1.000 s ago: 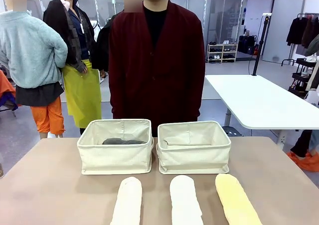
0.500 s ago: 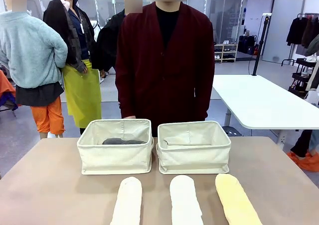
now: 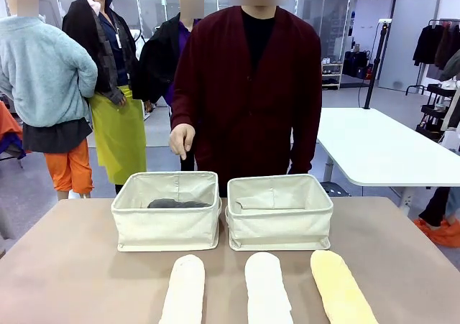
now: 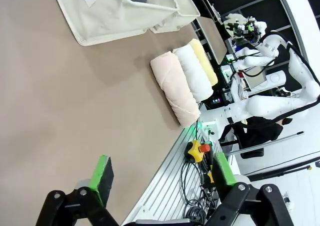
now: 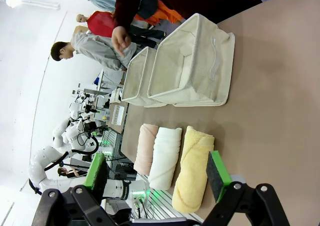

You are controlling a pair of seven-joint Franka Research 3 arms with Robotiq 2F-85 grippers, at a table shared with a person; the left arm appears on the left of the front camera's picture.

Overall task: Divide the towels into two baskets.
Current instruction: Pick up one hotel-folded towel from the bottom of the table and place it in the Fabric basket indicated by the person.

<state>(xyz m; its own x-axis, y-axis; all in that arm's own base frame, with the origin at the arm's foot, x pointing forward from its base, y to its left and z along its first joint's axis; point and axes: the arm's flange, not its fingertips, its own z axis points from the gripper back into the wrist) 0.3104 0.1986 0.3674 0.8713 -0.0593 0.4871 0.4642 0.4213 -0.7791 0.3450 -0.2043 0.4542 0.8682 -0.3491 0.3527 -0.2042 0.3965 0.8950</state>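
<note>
1. Bench point(image 3: 65, 266): brown top carrying the task kit, with a person standing at the far side.
2. Left gripper point(image 4: 162, 175): jaws wide with nothing between them, hovering over the bench's near edge, well short of the left basket point(image 3: 167, 227). Right gripper point(image 5: 157, 175): also wide and empty.
3. Three rolls lie parallel on the robot's side of the left basket, long axes pointing toward it.
   - The cream towel point(image 3: 183, 292) is straight in front of it.
   - The white towel point(image 3: 267, 292) is off to its right.
   - The yellow towel point(image 3: 341, 288) is furthest right.
   - My read: the gaps between rolls let the jaws straddle one without snagging its neighbour.
4. Grey towel point(image 3: 176, 204) lies low inside the left basket.
   - The right basket point(image 3: 280, 227) sits just beside the left one, on its right, walls nearly touching. No towel shows over its rim.
   - Open tops face up for a drop-in.
   - An even split would probably mean one more roll in the left basket and two in the right.
5. Person's hand point(image 3: 182, 139) hangs above and behind the left basket's far rim, touching nothing.
6. View differences:
   - The front view crops the rolls' near ends. The left wrist view shows them whole, ending close to the bench edge.
   - The right wrist view gives the baskets' outer walls and some of their insides. The grey towel reads from the front and left wrist views.
</note>
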